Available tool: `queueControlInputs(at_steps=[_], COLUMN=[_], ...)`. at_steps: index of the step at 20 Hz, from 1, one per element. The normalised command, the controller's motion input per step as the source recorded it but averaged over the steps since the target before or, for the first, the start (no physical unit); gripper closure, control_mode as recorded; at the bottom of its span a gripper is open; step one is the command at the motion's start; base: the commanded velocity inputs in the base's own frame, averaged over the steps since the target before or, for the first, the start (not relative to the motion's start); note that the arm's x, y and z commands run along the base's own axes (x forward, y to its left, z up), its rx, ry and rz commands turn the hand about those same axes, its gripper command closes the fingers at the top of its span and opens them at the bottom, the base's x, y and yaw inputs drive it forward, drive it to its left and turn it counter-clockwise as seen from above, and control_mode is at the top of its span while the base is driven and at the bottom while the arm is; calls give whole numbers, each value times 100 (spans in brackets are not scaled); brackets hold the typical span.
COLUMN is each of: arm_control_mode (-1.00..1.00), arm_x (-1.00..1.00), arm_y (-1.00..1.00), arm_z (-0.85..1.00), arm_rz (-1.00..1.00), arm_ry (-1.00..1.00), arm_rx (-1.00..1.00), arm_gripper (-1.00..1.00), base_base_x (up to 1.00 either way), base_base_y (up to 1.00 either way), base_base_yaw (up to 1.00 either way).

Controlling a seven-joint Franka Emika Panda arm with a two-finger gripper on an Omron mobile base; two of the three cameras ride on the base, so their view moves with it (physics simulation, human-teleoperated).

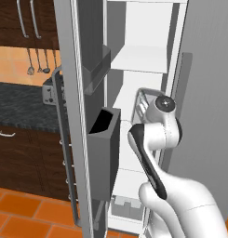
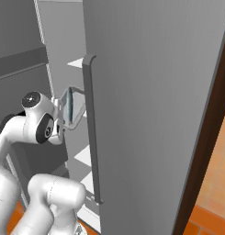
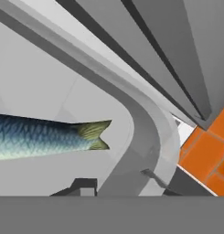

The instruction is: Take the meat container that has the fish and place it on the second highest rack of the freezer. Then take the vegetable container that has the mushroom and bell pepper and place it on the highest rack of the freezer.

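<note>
White shelves of the freezer (image 1: pixel 148 56) stand open ahead of me, its door bins hanging on the left of the left base view and the long bar handle (image 2: pixel 92 128) crossing the right base view. I carry the meat container (image 2: pixel 71 108) at the mouth of the compartment, my gripper (image 3: pixel 118 183) clamped narrow on its rim, one dark fingertip on each side of the tray's wall. The tray sits just beyond my fingers, with the fish (image 3: pixel 45 135) lying across my line of sight, tail toward the rounded corner I hold.

From the base views the tray looks tipped up on edge rather than flat, its open face turned sideways; I judge it must come level before it can slide onto a rack. It hangs below the upper white shelf (image 1: pixel 141 60), roughly at the height where the next rack down should be, though I cannot tell how close its far edge is to that rack.

My hand camera gives the fish and the grip; the base cameras give the tray's height against the shelves.
</note>
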Motion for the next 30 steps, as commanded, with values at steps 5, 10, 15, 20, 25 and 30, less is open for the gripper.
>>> queueControlInputs(at_steps=[5, 10, 15, 20, 25, 30], arm_control_mode=[-100, -100, -100, -100, -100, -100], arm_x=[38, 77, 56, 22, 25, 27], arm_y=[-9, -16, -17, -21, 0, -7], arm_z=[23, 33, 4, -31, -52, -26], arm_rz=[-8, -5, -1, -2, 0, -1], arm_ry=[9, 13, 11, 0, 0, 0], arm_rx=[-3, 0, -3, -8, -6, 0], arm_gripper=[100, 100, 100, 100, 100, 100], base_base_x=[0, 0, 0, 0, 0, 0], base_base_y=[0, 0, 0, 0, 0, 0], base_base_yaw=[0, 0, 0, 0, 0, 0])
